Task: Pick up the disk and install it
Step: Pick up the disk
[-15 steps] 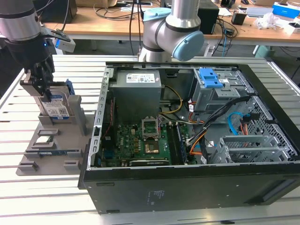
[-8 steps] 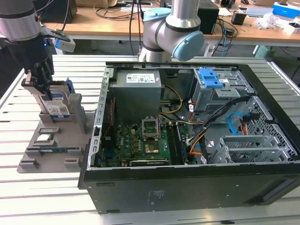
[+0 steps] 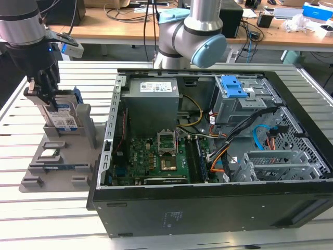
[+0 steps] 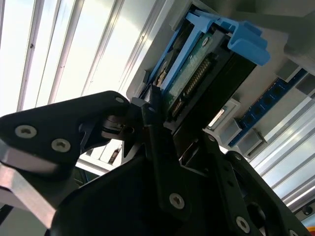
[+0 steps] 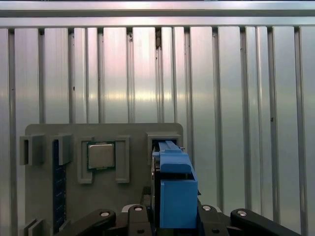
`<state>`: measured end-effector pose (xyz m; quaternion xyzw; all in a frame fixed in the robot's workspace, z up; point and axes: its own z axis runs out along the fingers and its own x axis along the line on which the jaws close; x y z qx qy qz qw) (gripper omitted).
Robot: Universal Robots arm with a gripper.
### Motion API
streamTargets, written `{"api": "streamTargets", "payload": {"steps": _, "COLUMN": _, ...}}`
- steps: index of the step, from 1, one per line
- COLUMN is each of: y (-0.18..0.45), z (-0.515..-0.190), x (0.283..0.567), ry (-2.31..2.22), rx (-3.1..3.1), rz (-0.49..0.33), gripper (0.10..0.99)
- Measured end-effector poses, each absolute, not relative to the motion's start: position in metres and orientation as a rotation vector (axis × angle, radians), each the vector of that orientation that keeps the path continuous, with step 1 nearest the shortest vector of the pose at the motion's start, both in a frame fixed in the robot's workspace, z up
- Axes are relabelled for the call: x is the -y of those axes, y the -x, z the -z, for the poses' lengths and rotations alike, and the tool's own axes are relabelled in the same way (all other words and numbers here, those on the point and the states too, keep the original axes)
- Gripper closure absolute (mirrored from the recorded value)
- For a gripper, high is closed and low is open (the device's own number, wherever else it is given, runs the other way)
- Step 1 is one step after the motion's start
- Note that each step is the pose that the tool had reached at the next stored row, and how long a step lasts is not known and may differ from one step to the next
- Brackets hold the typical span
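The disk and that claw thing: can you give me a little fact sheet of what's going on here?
Claw: appears shut on the disk's top edge
Disk: upright at a slot of the grey holder
Holder's place: on the slatted table, at the exterior view's left of the open computer case
Also in holder: processor chip
Install: not yet done; disk is outside the case
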<state>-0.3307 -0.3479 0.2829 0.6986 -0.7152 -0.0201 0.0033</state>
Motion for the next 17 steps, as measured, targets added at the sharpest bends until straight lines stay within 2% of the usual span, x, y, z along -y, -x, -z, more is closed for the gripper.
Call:
{"api": "streamTargets", "payload": {"steps": 8, "y": 0.331, "z": -0.283, "x": 0.348, "ry": -2.19, "rx": 2.242, "rz": 0.062, "gripper": 0.725}}
{"api": "streamTargets", "payload": {"steps": 17, "y": 0.331, "z": -0.298, "x": 0.348, "ry": -2.19, "rx": 2.242, "rz": 0.062, "gripper": 0.725}}
